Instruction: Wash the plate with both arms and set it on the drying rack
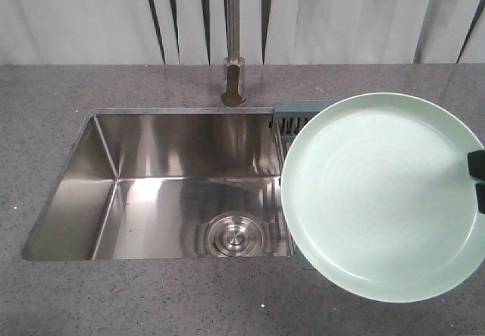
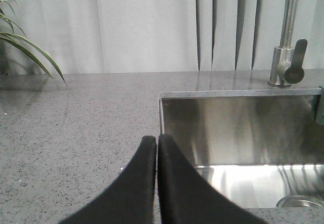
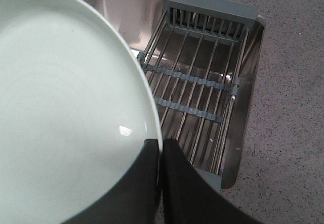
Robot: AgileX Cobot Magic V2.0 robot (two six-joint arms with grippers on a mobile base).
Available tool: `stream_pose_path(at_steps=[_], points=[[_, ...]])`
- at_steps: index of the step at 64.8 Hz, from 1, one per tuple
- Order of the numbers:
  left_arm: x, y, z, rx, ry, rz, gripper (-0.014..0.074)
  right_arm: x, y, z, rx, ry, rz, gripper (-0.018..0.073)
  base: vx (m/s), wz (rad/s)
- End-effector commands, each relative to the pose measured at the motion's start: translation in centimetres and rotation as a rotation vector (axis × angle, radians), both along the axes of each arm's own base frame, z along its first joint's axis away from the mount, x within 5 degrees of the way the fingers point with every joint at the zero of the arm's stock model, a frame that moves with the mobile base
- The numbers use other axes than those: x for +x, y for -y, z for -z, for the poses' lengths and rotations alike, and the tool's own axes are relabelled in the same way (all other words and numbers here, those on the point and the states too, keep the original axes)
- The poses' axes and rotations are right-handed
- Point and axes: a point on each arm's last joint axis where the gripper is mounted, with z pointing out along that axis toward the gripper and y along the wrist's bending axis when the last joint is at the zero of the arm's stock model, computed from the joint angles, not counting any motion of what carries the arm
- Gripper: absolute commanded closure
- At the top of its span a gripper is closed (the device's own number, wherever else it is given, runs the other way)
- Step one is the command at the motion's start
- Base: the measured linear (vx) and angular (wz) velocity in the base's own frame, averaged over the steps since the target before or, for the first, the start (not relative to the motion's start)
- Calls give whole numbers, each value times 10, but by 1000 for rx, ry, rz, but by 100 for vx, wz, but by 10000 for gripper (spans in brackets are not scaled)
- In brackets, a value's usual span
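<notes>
The mint-green plate (image 1: 383,196) hangs in the air over the right end of the sink, held by its right rim. My right gripper (image 3: 161,142) is shut on that rim, one finger on the plate's (image 3: 66,113) face and one behind it; in the front view only its black tip (image 1: 477,175) shows at the frame's right edge. The drying rack (image 3: 202,82) of steel rods lies below the plate, mostly hidden by it in the front view (image 1: 292,117). My left gripper (image 2: 157,140) is shut with nothing in it, over the counter by the sink's left edge.
The steel sink basin (image 1: 151,192) has a round drain (image 1: 233,237) near its front. A tap (image 1: 235,40) rises from the counter behind it. Speckled grey counter (image 1: 151,298) surrounds the sink. A plant's leaves (image 2: 20,42) reach in at far left.
</notes>
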Motion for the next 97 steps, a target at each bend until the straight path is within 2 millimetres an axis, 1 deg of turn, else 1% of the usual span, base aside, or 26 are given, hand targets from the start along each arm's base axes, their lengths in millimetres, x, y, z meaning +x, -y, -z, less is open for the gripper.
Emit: stream_pose_path(at_steps=[1,97], points=[[0,1,0,-9,61,11,602,1,1,-14,25,95,17,566,0,-1],[0,1,0,-9,61,11,602,1,1,-14,25,95,17,566,2,-1]])
